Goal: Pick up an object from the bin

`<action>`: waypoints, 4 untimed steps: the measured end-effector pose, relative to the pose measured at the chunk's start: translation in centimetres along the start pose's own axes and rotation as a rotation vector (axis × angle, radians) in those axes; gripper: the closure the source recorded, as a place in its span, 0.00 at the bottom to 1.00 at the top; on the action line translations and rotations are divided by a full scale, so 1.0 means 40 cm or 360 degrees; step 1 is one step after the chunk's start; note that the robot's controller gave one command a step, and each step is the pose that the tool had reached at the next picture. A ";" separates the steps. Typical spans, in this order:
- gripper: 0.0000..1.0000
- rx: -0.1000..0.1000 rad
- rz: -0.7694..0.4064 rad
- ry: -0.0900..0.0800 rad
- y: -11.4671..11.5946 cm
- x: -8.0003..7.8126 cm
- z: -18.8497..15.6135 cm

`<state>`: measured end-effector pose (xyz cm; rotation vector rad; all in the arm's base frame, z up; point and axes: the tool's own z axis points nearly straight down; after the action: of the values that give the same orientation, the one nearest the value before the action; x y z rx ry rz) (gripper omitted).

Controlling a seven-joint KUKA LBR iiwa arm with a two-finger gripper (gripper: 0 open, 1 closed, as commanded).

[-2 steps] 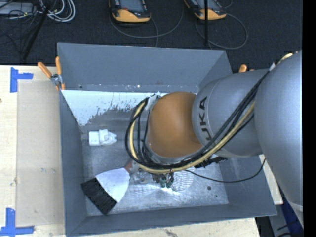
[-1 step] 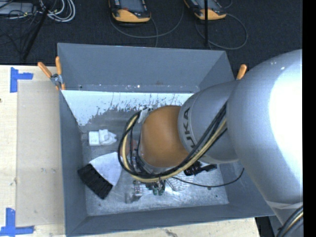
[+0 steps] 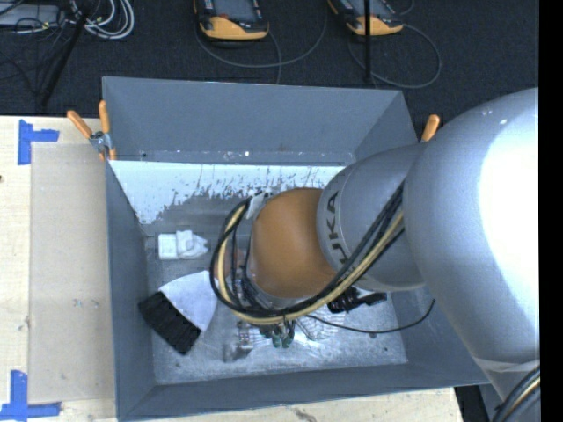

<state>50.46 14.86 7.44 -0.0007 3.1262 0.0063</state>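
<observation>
1 black block (image 3: pixel 169 322), 2 white pieces (image 3: pixel 179 245) (image 3: pixel 195 295).

One readable mark: dark letters "UKA", part of the KUKA brand name, run vertically on the silver arm link (image 3: pixel 352 222), right of bin centre, just beside the orange cover (image 3: pixel 281 249). Yellow-black handheld unit (image 3: pixel 230 14) on the far side: screen text too small to read. Grey bin (image 3: pixel 255 121): nothing legible.
</observation>
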 end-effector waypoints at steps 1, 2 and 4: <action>0.00 0.0012 -0.0076 0.0029 0.116 -0.031 -0.051; 0.00 -0.0001 -0.0149 0.0013 0.255 -0.065 -0.120; 1.00 -0.0003 0.0196 0.0019 0.208 -0.104 0.001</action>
<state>54.60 23.19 7.51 0.1925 3.1327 0.0106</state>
